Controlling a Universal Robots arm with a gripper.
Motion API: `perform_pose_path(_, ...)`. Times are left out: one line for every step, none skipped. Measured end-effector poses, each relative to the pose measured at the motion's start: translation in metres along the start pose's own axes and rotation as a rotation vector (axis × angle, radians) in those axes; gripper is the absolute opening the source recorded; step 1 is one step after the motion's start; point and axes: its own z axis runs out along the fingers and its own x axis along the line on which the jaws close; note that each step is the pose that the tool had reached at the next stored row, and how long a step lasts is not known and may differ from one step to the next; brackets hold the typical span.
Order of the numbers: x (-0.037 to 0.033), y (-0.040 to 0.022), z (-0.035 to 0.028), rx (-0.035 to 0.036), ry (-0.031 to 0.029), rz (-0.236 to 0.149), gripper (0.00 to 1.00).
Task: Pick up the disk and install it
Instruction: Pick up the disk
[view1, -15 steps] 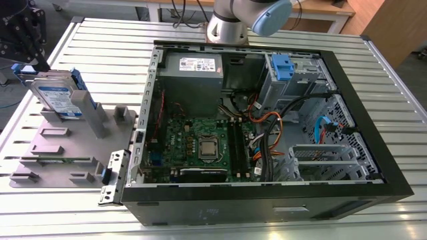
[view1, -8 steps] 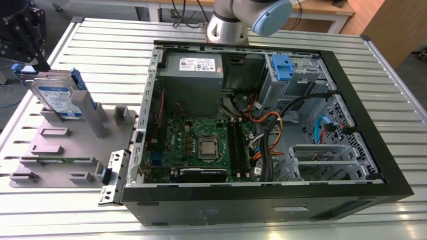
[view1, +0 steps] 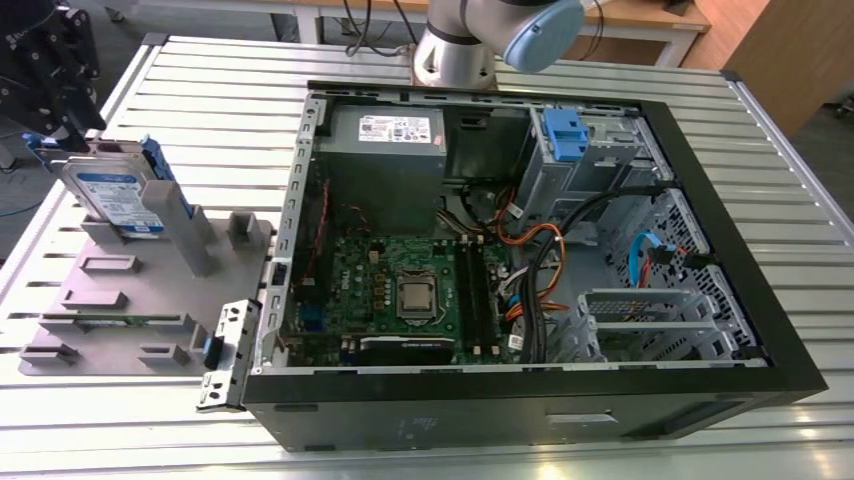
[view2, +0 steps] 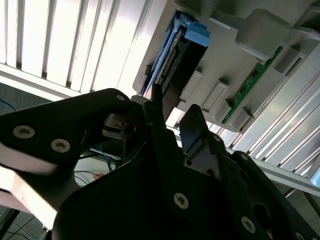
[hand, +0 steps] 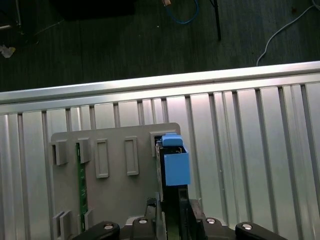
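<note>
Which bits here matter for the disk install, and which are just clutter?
Job:
- disk, upright in the grey holder
- gripper, at the disk
- open computer case, likely the install target

Just about:
- power supply
- motherboard
- green memory stick in the holder
- orange cables

The gripper (view1: 56, 135) hangs just above the disk (view1: 114, 195), which stands upright in a grey holder (view1: 134, 300) beneath it; the open computer case (view1: 534, 410) sits well apart.
</note>
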Motion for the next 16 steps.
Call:
perform_pose_path(0.0,0.0,0.0,0.0,0.0,0.0,0.41)
perform_pose_path(0.0,0.0,0.0,0.0,0.0,0.0,0.47)
perform_pose_path(0.0,0.0,0.0,0.0,0.0,0.0,0.47)
perform_pose_path(0.0,0.0,0.0,0.0,0.0,0.0,0.47)
perform_pose_path(0.0,0.0,0.0,0.0,0.0,0.0,0.53)
perform_pose_path(-0.0001,0.0,0.0,0.0,0.0,0.0,0.53)
perform_pose_path(-0.0001,0.0,0.0002,0.0,0.0,0.0,0.53)
perform_pose_path(-0.0001,-0.0001,0.001,0.0012,-0.0006,0.0,0.53)
perform_pose_path(-0.0001,0.0,0.0021,0.0032,-0.0011,-0.001,0.53)
perform_pose_path(0.0,0.0002,0.0033,0.0053,-0.0015,-0.002,0.53)
perform_pose_path(0.0001,0.0003,0.0045,0.0078,-0.0017,-0.005,0.53)
perform_pose_path(0.0002,0.0005,0.0057,0.0098,-0.0018,-0.008,0.53)
perform_pose_path(0.0002,0.0006,0.0069,0.0113,-0.0018,-0.013,0.53)
perform_pose_path(0.0003,0.0007,0.008,0.0124,-0.0018,-0.017,0.53)
perform_pose_path(0.0003,0.0009,0.0091,0.0131,-0.0017,-0.022,0.53)
perform_pose_path(0.0004,0.001,0.0103,0.0137,-0.0016,-0.028,0.53)
